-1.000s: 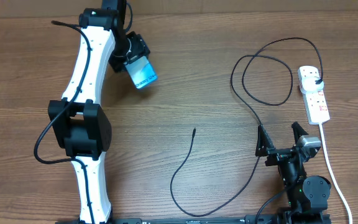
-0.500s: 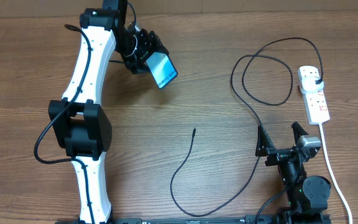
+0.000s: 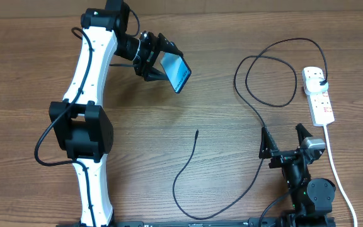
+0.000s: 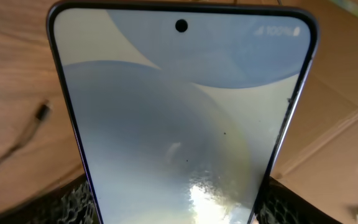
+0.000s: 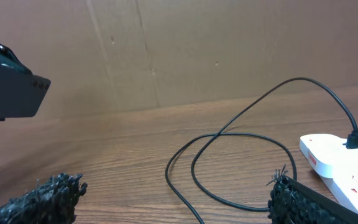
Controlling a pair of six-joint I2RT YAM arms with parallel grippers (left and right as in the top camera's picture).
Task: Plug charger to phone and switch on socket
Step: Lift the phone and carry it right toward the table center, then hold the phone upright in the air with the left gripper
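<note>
Wood-grain bench (image 3: 17, 94) runs back to a cardboard wall (image 5: 229, 50). Over its far side the left fingers (image 4: 73, 208) grasp the tilted phone (image 3: 176, 71). The right fingers (image 3: 265, 144) stand spread and empty near the socket (image 3: 322, 104), where the looping charger (image 3: 184, 167) is plugged in.

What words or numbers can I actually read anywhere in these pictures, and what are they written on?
"100%": faint, in the top corner of the phone screen, seen from the left wrist camera.
Red marks on the socket: too small to read.
Small white print on the phone screen in the overhead view: too small to read.
No other text shows.
</note>
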